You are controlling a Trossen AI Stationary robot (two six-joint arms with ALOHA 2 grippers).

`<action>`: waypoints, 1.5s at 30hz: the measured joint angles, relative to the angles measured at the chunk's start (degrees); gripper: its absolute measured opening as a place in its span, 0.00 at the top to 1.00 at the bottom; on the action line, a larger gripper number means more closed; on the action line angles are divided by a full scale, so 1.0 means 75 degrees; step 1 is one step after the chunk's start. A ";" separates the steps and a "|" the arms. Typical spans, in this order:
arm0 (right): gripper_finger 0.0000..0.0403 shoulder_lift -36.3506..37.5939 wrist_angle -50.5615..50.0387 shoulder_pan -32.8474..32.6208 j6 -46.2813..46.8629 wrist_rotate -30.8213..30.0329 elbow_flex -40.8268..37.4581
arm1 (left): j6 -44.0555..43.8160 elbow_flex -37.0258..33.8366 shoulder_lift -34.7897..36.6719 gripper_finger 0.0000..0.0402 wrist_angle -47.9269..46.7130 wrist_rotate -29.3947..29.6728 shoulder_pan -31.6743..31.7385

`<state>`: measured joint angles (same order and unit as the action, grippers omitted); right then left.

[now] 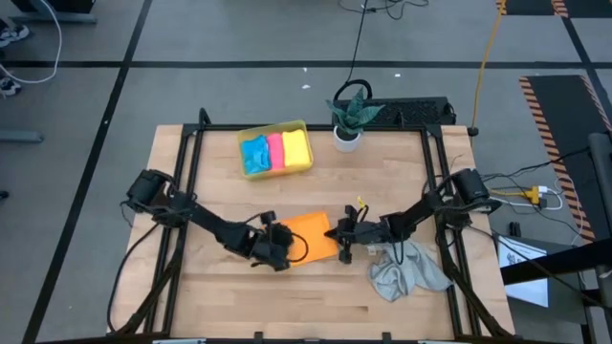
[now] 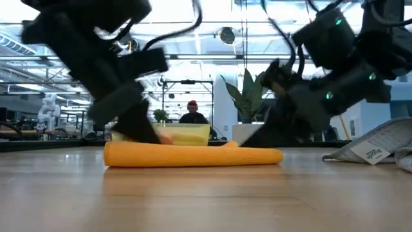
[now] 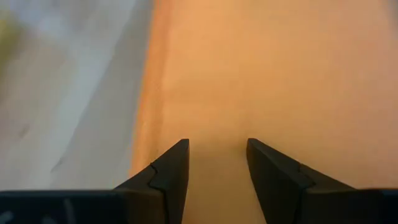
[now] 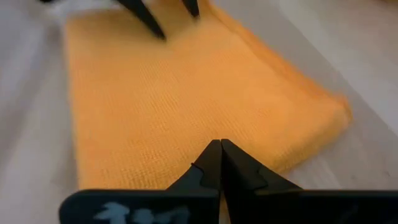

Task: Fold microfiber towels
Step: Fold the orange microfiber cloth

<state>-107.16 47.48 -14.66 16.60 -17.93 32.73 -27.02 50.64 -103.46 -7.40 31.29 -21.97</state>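
Note:
The orange microfiber towel (image 1: 311,231) lies folded flat on the table's middle, several layers thick in the low view (image 2: 193,155). My left gripper (image 3: 217,165) is open at the towel's left end (image 1: 284,250), its fingers slanting down, nothing between them. My right gripper (image 4: 221,149) is shut at the towel's right end (image 1: 341,239), pointing across the cloth toward the left gripper. A light grey towel (image 1: 406,272) lies crumpled by the right arm. Blue, pink and yellow towels sit folded in the yellow tray (image 1: 275,150). My left gripper's open fingertips (image 4: 144,20) stand right at the orange towel's top face near its left end; whether they touch it I cannot tell. My right gripper's shut fingertips (image 4: 219,155) lie low over the towel's top face near its right edge (image 4: 267,155); touch cannot be told.
A potted plant (image 1: 349,119) stands at the far edge beside the tray. The grey towel with its white label (image 2: 376,148) lies at the right near corner. Bare wood (image 1: 287,296) stretches along the near edge and at the far left. A person (image 2: 192,113) shows in the room behind.

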 joint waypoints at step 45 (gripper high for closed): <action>1.00 0.0615 -0.0926 -0.1577 -0.0846 0.0437 0.0462 | 0.1899 0.0091 0.0553 0.59 -0.0478 0.1118 0.0774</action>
<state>-102.55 40.53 -26.49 10.25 -14.65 36.19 -12.78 51.32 -99.31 -10.98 39.67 -16.16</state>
